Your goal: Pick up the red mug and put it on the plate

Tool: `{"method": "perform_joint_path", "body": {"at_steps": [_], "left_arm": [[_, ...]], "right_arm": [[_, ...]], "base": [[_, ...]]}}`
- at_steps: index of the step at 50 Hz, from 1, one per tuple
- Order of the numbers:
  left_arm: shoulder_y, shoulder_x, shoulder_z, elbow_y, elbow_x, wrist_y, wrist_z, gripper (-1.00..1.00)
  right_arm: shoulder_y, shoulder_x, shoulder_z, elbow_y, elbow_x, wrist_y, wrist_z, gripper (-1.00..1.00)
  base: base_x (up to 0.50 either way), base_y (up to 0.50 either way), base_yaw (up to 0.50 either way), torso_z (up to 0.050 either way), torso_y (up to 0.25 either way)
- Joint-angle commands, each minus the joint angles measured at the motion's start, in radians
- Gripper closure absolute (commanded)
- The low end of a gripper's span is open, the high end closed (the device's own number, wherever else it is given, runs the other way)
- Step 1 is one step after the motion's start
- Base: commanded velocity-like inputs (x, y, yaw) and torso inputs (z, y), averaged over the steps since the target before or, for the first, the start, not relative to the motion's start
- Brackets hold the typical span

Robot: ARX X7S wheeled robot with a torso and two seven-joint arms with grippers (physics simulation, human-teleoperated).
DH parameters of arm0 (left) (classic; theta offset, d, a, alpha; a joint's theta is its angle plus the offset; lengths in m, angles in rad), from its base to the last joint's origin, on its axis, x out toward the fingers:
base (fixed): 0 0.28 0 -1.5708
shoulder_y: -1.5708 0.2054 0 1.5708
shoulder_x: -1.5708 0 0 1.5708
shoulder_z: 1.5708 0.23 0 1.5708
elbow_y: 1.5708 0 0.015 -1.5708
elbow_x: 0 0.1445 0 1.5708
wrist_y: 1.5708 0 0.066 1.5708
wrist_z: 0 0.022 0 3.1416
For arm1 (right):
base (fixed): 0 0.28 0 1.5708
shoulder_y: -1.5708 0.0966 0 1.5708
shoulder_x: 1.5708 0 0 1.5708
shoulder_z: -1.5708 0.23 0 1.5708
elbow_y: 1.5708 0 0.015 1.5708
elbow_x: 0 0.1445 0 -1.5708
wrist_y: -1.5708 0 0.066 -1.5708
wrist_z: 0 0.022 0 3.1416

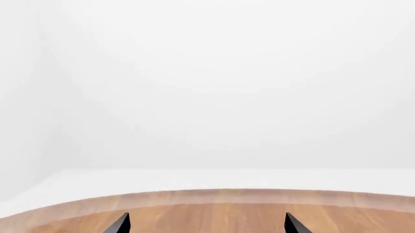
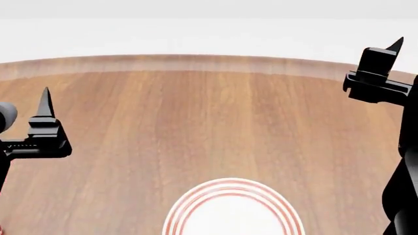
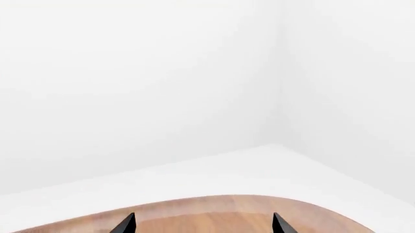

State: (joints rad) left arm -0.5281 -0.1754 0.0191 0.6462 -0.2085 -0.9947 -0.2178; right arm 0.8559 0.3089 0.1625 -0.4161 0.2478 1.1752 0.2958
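The plate (image 2: 233,210), white with red rings round its rim, lies on the wooden table at the near edge of the head view, cut off by the frame's bottom. The red mug is almost all out of view, with only a sliver of red, likely the mug, at the head view's bottom left corner. My left gripper (image 2: 44,115) hovers over the table's left side, well left of the plate. In the left wrist view it (image 1: 206,225) is open and empty, its tips wide apart. My right gripper (image 2: 382,61) is raised at the far right. In the right wrist view it (image 3: 202,224) is also open and empty.
The round wooden table (image 2: 209,112) has its curved far edge (image 2: 209,61) ahead, with white floor and walls beyond. Both wrist views show only the table edge (image 1: 214,196) and white walls. No other mugs show.
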Motion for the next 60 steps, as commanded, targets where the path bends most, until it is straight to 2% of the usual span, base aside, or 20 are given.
{"method": "perform_joint_path", "body": {"at_steps": [1,7,8,11,12,13,32,60], "left_arm": [[-0.024,0.029,-0.035,-0.058,0.044,0.002,-0.093,-1.00],[-0.058,0.077,-0.093,-0.120,0.089,-0.032,-0.208,-1.00],[-0.084,0.111,-0.128,-0.171,0.129,-0.034,-0.290,-1.00],[-0.098,0.125,-0.147,-0.196,0.130,-0.042,-0.321,-1.00],[-0.111,0.112,-0.215,-0.346,0.151,0.065,-0.366,-1.00],[-0.112,0.111,-0.216,-0.440,0.149,0.073,-0.367,-1.00],[-0.106,0.092,-0.210,-0.499,0.126,0.101,-0.386,-1.00],[-0.116,0.071,-0.216,-0.704,0.061,0.135,-0.346,-1.00]], "right_arm": [[-0.006,-0.010,0.006,0.012,0.018,0.009,-0.009,-1.00],[-0.003,-0.008,0.002,0.017,0.017,0.013,-0.005,-1.00],[-0.002,-0.009,0.004,0.019,0.019,0.012,-0.006,-1.00],[-0.001,-0.009,0.001,0.023,0.018,0.009,-0.005,-1.00],[-0.013,-0.011,-0.018,0.057,0.010,-0.012,-0.007,-1.00],[-0.014,-0.011,-0.018,0.061,0.010,-0.015,-0.007,-1.00],[-0.014,-0.011,-0.021,0.071,0.014,-0.017,-0.002,-1.00],[-0.031,-0.014,-0.033,0.101,0.017,-0.052,0.000,-1.00]], "base": [[0.00,0.00,0.00,0.000,0.000],[0.00,0.00,0.00,0.000,0.000],[0.00,0.00,0.00,0.000,0.000],[0.00,0.00,0.00,0.000,0.000],[0.00,0.00,0.00,0.000,0.000],[0.00,0.00,0.00,0.000,0.000],[0.00,0.00,0.00,0.000,0.000],[0.00,0.00,0.00,0.000,0.000]]}}
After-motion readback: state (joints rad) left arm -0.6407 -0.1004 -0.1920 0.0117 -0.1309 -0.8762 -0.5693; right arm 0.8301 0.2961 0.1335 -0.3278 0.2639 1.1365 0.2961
